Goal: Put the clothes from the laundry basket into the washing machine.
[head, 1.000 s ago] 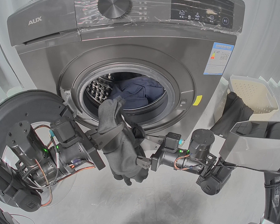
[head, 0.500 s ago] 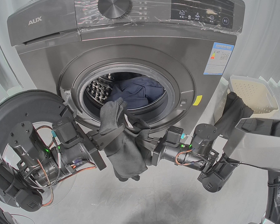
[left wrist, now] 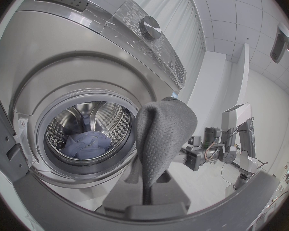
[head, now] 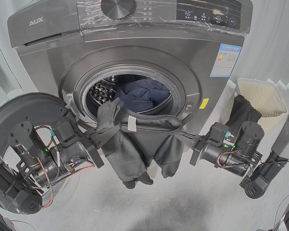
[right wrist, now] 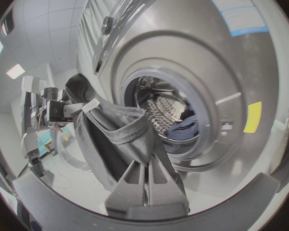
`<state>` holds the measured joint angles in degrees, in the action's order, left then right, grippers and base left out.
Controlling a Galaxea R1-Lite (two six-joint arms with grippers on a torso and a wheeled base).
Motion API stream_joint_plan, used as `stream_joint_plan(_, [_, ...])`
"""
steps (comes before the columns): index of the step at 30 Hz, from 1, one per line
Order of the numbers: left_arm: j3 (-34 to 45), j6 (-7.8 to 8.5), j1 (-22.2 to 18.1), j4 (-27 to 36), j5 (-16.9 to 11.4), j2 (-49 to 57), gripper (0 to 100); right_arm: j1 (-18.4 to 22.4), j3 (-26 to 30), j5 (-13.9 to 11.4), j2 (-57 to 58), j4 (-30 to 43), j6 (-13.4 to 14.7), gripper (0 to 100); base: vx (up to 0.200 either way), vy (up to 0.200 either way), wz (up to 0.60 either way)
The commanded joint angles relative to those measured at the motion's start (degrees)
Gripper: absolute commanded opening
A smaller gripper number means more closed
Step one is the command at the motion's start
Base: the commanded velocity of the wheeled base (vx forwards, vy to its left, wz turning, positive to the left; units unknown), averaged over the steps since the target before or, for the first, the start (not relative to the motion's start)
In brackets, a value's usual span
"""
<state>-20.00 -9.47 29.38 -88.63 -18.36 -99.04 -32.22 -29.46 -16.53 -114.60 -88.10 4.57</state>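
A dark grey garment [head: 141, 141] hangs stretched between my two grippers, just below the washing machine's open drum mouth [head: 136, 95]. My left gripper [head: 114, 128] is shut on the garment's left end, and my right gripper [head: 182, 132] is shut on its right end. In the left wrist view the cloth [left wrist: 160, 135] drapes over the left gripper [left wrist: 146, 183]. In the right wrist view the cloth [right wrist: 118, 135] runs from the right gripper [right wrist: 146, 174] across to the other arm. Blue clothes [head: 141, 95] lie inside the drum. The cream laundry basket [head: 266, 97] stands at the right, with another dark garment [head: 244, 113] hanging over its rim.
The round washer door [head: 25, 109] is swung open at the left, close behind my left arm. The machine's front panel [head: 196, 64] rises right behind the garment. Bare grey floor [head: 151, 202] lies below.
My right gripper has moved right and slightly up with its end of the garment, pulling the bunched cloth out wide. The left gripper has stayed almost in place.
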Motion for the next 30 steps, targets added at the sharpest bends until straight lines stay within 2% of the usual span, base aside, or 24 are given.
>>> stream_joint_plan(1, [0.1, 0.16, -0.6, -0.1, -0.2, -0.2, 0, -0.4, 6.1, 6.5, 10.3, 0.3, 0.4, 0, 0.0, 0.0, 0.0])
stream_joint_plan(4, [-0.1, 0.24, -0.2, -0.1, -0.2, -0.5, 0, -0.9, 6.3, 7.0, 13.3, 0.6, 1.1, 0, 0.0, 0.0, 0.0])
stream_joint_plan(15, [0.3, 0.33, 0.7, -0.1, -0.2, -4.0, 0, -2.4, 4.8, 7.1, 12.2, -0.1, 1.5, 0, 0.0, 0.0, 0.0])
stream_joint_plan(16, [0.4, 0.33, 0.9, -0.1, -0.2, -4.2, 100, -2.4, 4.8, 7.1, 12.3, -0.1, 1.4, 0, 0.0, 0.0, 0.0])
stream_joint_plan(19, [0.6, -0.2, 1.9, -0.1, -0.1, -4.5, 100, -2.3, 4.8, 7.0, 12.4, -0.1, 1.4, 0, 0.0, 0.0, 0.0])
stream_joint_plan(23, [2.3, 0.16, 3.5, -0.1, 0.3, -7.5, 100, -2.6, 4.2, 7.0, 12.6, -0.1, 1.4, 0, 0.0, 0.0, 0.0])
stream_joint_plan(30, [2.2, 0.51, 3.2, -0.1, 0.2, -15.7, 100, -3.4, 3.4, 7.3, 12.5, -0.1, 1.4, 0, 0.0, 0.0, 0.0])
